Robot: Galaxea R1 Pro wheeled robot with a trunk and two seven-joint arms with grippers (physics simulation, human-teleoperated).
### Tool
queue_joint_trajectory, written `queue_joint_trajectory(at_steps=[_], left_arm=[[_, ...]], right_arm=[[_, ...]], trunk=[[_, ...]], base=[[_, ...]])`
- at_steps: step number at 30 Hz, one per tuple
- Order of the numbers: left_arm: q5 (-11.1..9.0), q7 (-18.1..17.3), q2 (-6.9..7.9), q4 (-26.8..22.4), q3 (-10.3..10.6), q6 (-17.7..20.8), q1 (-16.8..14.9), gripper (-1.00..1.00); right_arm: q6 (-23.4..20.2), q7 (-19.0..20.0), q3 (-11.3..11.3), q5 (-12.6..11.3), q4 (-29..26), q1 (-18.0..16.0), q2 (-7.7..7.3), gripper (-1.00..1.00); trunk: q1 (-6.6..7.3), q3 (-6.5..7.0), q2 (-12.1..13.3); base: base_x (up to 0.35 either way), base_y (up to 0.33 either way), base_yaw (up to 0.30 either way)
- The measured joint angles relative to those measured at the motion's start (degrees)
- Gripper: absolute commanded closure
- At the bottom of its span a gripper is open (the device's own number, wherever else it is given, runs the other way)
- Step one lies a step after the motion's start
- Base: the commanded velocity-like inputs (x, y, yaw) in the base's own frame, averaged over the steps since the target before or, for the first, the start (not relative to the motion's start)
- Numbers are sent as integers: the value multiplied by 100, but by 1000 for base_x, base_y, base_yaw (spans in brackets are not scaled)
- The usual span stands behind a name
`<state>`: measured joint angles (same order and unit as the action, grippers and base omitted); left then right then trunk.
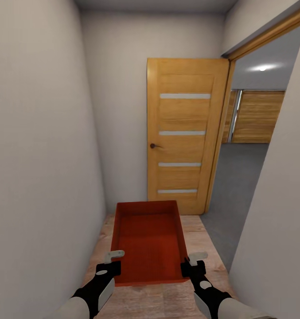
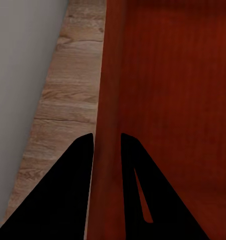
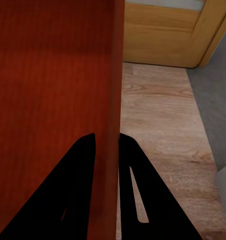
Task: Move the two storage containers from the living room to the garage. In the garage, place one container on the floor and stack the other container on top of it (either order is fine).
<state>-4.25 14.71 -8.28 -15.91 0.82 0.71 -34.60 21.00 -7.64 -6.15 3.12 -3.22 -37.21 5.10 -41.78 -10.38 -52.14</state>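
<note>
I'm pinching the storage container [image 1: 149, 241], stiff, light-looking, by side walls: left gripper [image 1: 114, 261] 9 o'clock, right gripper [image 1: 192, 261] 3 o'clock.

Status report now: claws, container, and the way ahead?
Left claw and right claw shut on container side walls. Container carried in hallway. Open wooden door ahead; garage doorway on right.

We see a narrow corridor with plain pale walls [image 1: 39, 133] on either side and a pale wood-plank floor [image 1: 203, 230] underfoot. At its far end stands an open wooden door [image 1: 185, 133] with four frosted horizontal glass strips [image 1: 184, 95] and a dark round knob [image 1: 153, 145]. Above the opening at right we note a wooden door frame [image 1: 274, 33] and, through it, a glowing ceiling light [image 1: 262, 68].
</note>
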Motion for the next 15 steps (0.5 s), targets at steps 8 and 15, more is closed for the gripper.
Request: queue_joint_trajectory(at_steps=[8, 15], left_arm=[[0, 3, -2, 0, -1, 1, 0, 100], [0, 2, -1, 0, 0, 0, 0, 100]], right_arm=[[-2, 3, 16, 18, -1, 0, -2, 100], [0, -1, 10, 11, -1, 0, 0, 100]], trunk=[[0, 0, 0], [0, 0, 0]], base=[[322, 0, 0], [322, 0, -25]])
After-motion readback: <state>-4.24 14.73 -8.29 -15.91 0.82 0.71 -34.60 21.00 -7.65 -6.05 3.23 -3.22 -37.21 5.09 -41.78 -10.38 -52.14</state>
